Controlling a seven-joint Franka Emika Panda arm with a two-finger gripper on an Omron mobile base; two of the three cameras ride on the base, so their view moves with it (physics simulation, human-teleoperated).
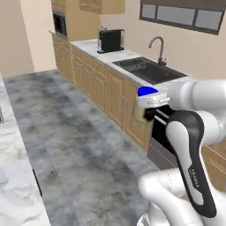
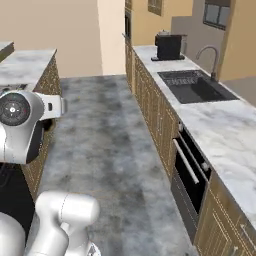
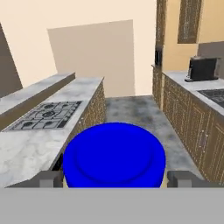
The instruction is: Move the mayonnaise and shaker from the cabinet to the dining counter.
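Note:
The mayonnaise (image 1: 147, 91), a jar with a round blue lid and a beige body, hangs in the air over the kitchen floor. My gripper (image 1: 144, 110) is shut on its sides. In the hand view the blue lid (image 3: 113, 153) sits between my two dark fingertips (image 3: 48, 179). The dining counter (image 3: 26, 153), marble-topped with a gas cooktop (image 3: 46, 116), runs along the left, beside and slightly below the jar. It also borders the left base view (image 1: 13, 176). The shaker is out of view.
A wall counter (image 1: 88, 46) on wooden base cabinets holds a sink (image 1: 148, 69) with a tap and a black coffee machine (image 1: 110, 40). An oven front (image 2: 187, 175) sits below it. Wooden wall cabinets (image 1: 101, 5) hang above. A grey floor aisle (image 1: 75, 132) separates the two counters.

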